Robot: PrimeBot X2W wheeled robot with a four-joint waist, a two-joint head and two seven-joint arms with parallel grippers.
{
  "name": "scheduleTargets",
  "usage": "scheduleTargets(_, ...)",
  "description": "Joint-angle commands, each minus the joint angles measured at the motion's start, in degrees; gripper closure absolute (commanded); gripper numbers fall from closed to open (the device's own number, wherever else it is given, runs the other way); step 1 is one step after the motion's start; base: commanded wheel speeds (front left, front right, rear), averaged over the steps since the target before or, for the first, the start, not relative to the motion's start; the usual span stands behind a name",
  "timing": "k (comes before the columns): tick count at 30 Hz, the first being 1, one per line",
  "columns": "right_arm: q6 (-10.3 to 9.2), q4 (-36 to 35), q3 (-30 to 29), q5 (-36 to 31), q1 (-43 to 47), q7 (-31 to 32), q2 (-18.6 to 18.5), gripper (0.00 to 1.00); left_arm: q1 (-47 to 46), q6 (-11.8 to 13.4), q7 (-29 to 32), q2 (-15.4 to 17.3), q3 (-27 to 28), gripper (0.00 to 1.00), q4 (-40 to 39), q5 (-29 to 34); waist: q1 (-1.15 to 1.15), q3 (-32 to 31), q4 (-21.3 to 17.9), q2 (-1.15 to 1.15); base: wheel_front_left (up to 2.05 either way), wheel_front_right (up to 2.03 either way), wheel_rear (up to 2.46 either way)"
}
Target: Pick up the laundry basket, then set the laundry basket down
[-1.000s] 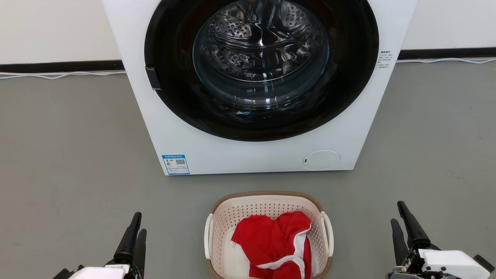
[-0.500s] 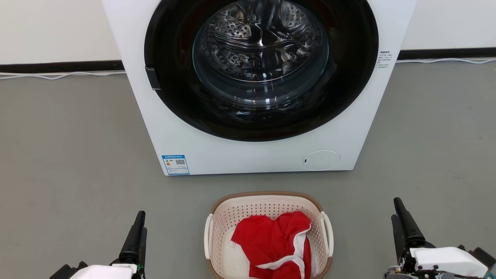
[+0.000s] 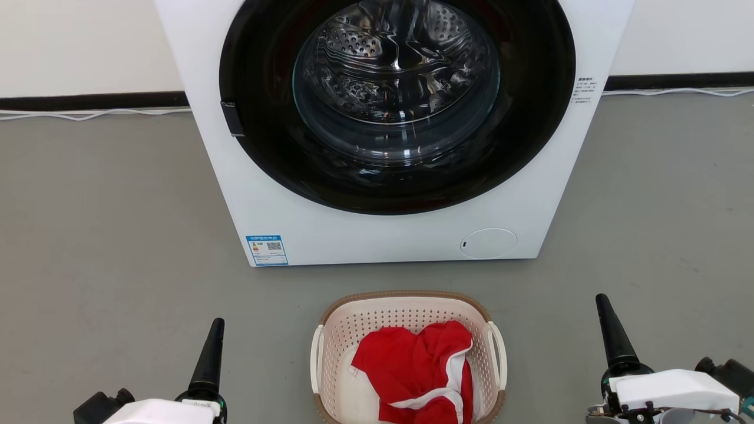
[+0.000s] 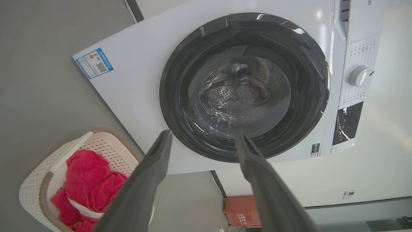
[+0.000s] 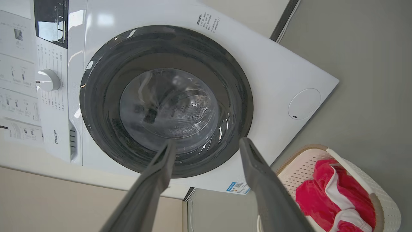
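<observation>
- Right now I am holding my left claw [image 3: 217, 327] at the lower left of the head view and my right claw [image 3: 602, 300] at the lower right. Both are pointing up toward the washer [image 3: 389, 241] and gripping nothing.
- From the head each claw is showing edge-on as one dark spike, so the gap is not readable there. My wrist views are showing it: the left claw [image 4: 204, 135] is standing wide, and the right claw [image 5: 207, 141] is standing equally wide.
- The laundry basket [image 3: 406, 294] is sitting upright on the grey floor [image 3: 106, 235] between my two claws, apart from both and just in front of the washer without touching it.
- Its open top is facing up and one rounded end is facing the washer door. Its white loop handles are lying on its left and right sides.
- Those handled sides are running from me toward the washer, but the bottom edge is cutting off the near end, so I cannot tell its long axis for certain.
- A red garment with white trim [image 3: 412, 365] is lying crumpled inside it.
- My left wrist view is catching the laundry basket [image 4: 35, 190] at its lower left and showing the perforated outer wall, which the head view is not giving me.
- My right wrist view is catching the laundry basket [image 5: 383, 196] at its lower right.
- Both wrist views are also showing the washer's control dial [image 4: 358, 76], which lies above the head view's top edge.
</observation>
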Motion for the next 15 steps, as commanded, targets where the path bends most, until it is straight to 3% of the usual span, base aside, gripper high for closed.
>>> scheduleTargets(1, 0.21, -2.2, 0.4, -2.9, -0.8, -1.0, -0.6, 0.0, -0.6, -0.1, -0.7, 0.4, 0.4, 0.0, -1.8, 2.1, -0.01, 0.0, 0.0, 0.0, 0.0, 0.0, 0.0)
scheduleTargets(15, 0.26, -3.3, 1.9, -19.3, -0.7, -3.4, -1.1, 0.0, 0.2, 1.2, -3.0, 0.5, 0.6, 0.0, -3.2, 14.7, -0.01, 0.0, 0.1, 0.0, 0.0, 0.0, 0.0)
